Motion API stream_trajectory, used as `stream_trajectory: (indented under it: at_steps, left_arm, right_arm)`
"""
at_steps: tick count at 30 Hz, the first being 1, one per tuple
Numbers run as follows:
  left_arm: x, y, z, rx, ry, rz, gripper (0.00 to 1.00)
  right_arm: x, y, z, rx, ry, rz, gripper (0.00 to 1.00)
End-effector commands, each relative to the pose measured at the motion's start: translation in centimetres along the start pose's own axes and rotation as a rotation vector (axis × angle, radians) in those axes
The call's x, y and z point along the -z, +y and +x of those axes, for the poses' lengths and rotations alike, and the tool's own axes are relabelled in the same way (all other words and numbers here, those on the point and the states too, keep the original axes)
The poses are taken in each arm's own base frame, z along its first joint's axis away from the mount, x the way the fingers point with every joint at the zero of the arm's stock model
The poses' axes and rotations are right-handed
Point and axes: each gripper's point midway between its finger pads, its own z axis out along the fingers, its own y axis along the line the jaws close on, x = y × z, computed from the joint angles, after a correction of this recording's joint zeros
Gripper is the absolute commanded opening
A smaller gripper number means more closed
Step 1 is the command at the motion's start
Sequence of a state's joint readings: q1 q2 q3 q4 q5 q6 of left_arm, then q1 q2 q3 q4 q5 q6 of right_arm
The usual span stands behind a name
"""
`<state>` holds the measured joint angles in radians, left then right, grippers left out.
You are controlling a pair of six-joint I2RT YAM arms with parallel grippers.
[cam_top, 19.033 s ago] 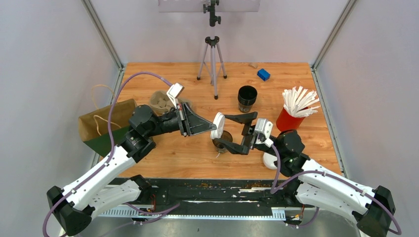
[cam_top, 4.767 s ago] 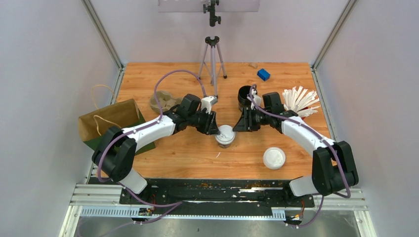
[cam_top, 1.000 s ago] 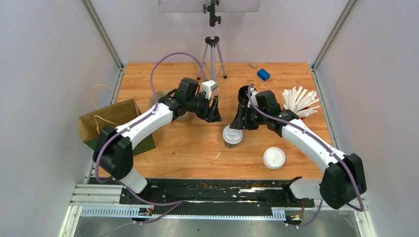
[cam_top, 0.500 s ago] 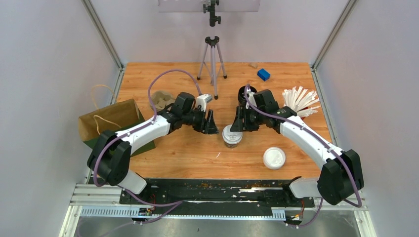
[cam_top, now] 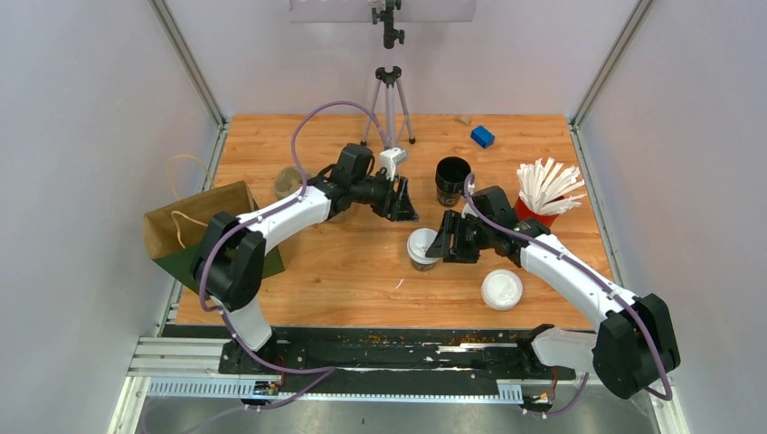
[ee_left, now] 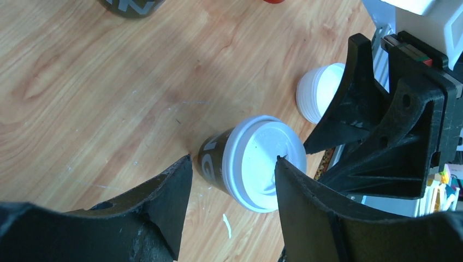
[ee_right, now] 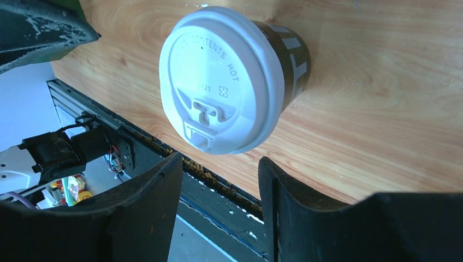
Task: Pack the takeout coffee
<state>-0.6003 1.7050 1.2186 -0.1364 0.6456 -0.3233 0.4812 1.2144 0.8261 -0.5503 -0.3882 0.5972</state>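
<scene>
One takeout coffee (cam_top: 422, 247), a dark paper cup with a white lid, stands upright on the wooden table (cam_top: 344, 271). My left gripper (cam_top: 403, 204) hangs open behind it and slightly left, holding nothing. In the left wrist view the coffee (ee_left: 262, 161) shows beyond the left gripper (ee_left: 233, 159). My right gripper (cam_top: 447, 241) is open just right of the cup, also holding nothing. In the right wrist view the coffee (ee_right: 221, 79) lies ahead of the right gripper (ee_right: 219, 159), not between its fingers.
A stack of white lids (cam_top: 501, 289) lies near the front right. A black stack of lidless cups (cam_top: 452, 181) and a red cup of white sticks (cam_top: 540, 203) stand behind the right arm. A brown paper bag (cam_top: 203, 226) is at the left edge, a tripod (cam_top: 389, 99) at the back.
My right gripper has come nearer and now sits beside the cup's right. The left gripper swung toward the cup, then back away. The cup has stayed put.
</scene>
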Motion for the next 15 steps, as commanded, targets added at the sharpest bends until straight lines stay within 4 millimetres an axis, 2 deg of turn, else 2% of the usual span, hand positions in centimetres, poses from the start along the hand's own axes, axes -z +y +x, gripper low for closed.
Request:
stream_trajectory:
  at_steps: [1, 11, 15]
  left_arm:
    - [-0.6, -0.4, -1.1, -0.076, 0.001, 0.056, 0.65]
    - [-2.7, -0.2, -0.8, -0.069, 0.030, 0.137, 0.64]
    - [-3.4, -0.1, -0.1, -0.067, 0.054, 0.144, 0.64]
  right_arm:
    - [0.1, 1.8, -1.1, -0.019, -0.060, -0.084, 0.53]
    - [-1.3, 0.9, -1.0, -0.042, -0.047, -0.083, 0.49]
    - [-1.6, 0.3, -0.8, -0.048, -0.037, -0.074, 0.47]
